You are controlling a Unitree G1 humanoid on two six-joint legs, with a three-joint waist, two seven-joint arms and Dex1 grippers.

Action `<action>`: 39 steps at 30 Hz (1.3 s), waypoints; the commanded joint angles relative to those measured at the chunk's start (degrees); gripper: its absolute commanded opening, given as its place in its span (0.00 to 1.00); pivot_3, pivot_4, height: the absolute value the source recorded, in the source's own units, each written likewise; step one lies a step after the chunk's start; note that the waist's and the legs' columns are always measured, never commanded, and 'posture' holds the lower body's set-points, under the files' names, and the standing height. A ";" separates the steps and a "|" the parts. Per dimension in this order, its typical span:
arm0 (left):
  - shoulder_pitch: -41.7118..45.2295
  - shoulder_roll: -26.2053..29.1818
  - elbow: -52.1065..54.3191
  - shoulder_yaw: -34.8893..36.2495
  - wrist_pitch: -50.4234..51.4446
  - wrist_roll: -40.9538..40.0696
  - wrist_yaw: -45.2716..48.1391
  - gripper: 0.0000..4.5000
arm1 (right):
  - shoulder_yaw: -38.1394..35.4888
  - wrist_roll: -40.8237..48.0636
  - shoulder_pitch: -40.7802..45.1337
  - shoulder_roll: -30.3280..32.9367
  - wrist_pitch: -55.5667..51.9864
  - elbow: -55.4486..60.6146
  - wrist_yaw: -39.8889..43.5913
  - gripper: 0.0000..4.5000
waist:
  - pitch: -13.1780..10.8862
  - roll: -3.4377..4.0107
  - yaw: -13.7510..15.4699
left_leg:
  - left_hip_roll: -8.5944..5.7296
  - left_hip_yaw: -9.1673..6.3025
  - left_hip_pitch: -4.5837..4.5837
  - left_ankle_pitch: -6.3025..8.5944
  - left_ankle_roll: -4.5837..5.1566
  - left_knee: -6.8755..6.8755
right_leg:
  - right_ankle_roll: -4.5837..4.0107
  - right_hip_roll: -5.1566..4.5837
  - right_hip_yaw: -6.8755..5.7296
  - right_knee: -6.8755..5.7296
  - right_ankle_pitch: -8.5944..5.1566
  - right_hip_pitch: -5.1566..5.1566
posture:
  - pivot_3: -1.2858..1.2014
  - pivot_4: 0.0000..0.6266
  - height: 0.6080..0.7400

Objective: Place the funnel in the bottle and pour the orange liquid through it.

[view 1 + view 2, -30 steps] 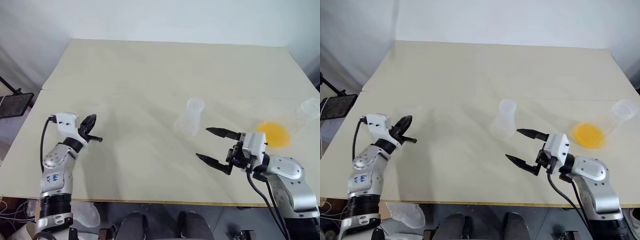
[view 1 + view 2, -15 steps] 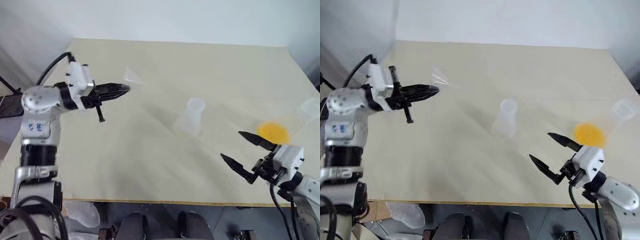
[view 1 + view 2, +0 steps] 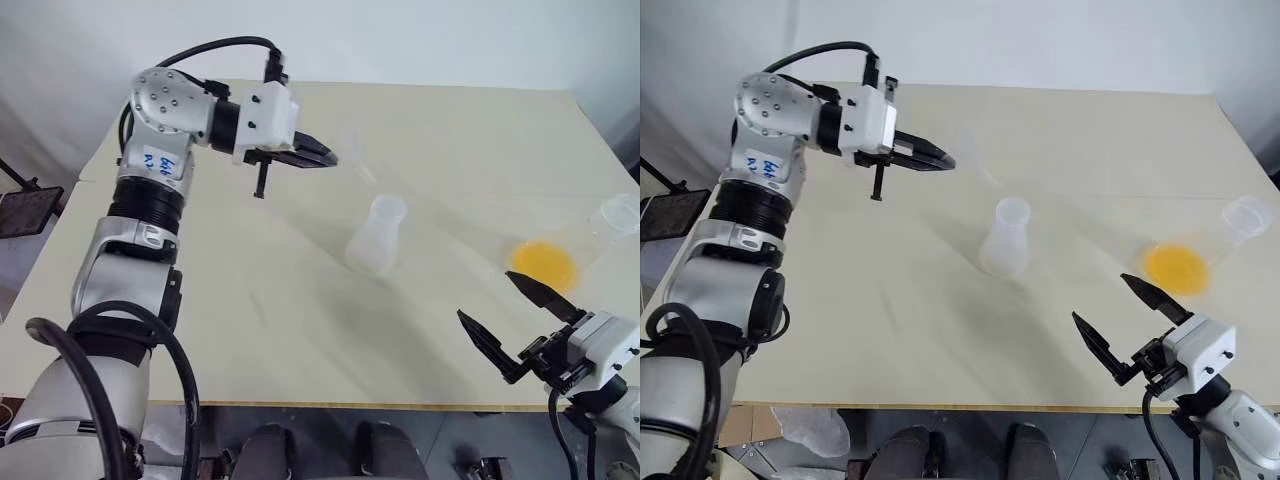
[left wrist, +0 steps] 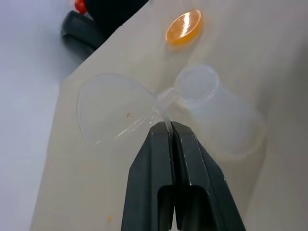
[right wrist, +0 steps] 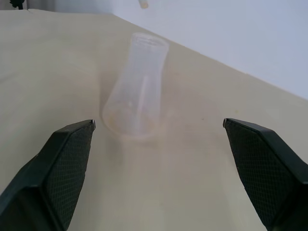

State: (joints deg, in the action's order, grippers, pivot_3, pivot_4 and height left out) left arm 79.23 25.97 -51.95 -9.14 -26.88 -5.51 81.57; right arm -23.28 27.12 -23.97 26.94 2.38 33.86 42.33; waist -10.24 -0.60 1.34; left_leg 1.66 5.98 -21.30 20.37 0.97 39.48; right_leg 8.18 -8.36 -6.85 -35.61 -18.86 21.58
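- Left gripper (image 4: pixel 168 126), pinched tight, is gripping the clear funnel (image 4: pixel 118 113) above the frosted bottle (image 3: pixel 377 236).
- Right gripper (image 3: pixel 1129 321) is gaping wide, holding nothing.

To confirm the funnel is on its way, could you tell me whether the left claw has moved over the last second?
Yes. The left claw has risen from the table's near-left edge and swung right toward the bottle.

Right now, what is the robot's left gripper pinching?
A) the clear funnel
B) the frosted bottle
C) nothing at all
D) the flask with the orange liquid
A: in the left wrist view the left gripper is shut on the wide rim of the clear funnel, held in the air near the bottle.
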 commanded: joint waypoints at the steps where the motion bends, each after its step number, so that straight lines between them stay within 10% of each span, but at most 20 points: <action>1: 3.15 -1.74 -0.48 -0.22 -2.26 0.41 1.43 0.00 | 0.34 -0.13 -0.51 -0.24 0.91 2.23 -0.89 1.00 | 0.00 0.00 0.01 | 0.00 0.00 -0.01 0.00 0.00 0.00 | 0.00 0.00 0.00 0.00 0.00 0.00 | 0.52 0.24 1.00; 18: 8.30 -9.02 -6.73 -4.97 -6.89 9.53 -3.22 0.00 | 2.00 -0.15 0.05 -0.40 0.57 2.80 -2.96 1.00 | -0.02 -0.03 0.18 | -0.01 -0.05 -0.06 0.01 0.02 0.06 | 0.00 0.00 -0.03 0.02 0.00 -0.01 | 0.52 0.24 1.00; 33: 7.17 -8.80 -7.51 -2.15 -2.33 7.31 -1.02 1.00 | 3.41 -0.56 0.87 -0.35 0.69 2.20 -3.48 1.00 | -0.02 -0.03 0.09 | 0.00 -0.06 -0.06 0.01 0.03 0.07 | 0.00 0.00 -0.04 0.00 0.00 0.00 | 0.52 0.24 1.00; 39: -5.38 -2.44 0.68 6.82 12.72 -1.99 -0.84 1.00 | 1.97 1.77 3.16 -1.05 -0.18 1.76 -5.47 1.00 | 0.00 0.05 -1.09 | 0.06 -0.14 0.03 0.01 0.02 0.07 | -0.01 0.00 -0.01 -0.15 -0.01 0.00 | 0.52 0.24 1.00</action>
State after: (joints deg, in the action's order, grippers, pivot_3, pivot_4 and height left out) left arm 74.78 21.98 -54.13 -4.96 -17.36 -4.44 81.00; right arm -19.41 27.18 -20.79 26.14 2.19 34.36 37.88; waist -10.24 -0.56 0.26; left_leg 1.74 5.60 -21.23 20.37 0.98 39.55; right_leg 8.16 -8.37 -6.85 -35.84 -18.87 21.60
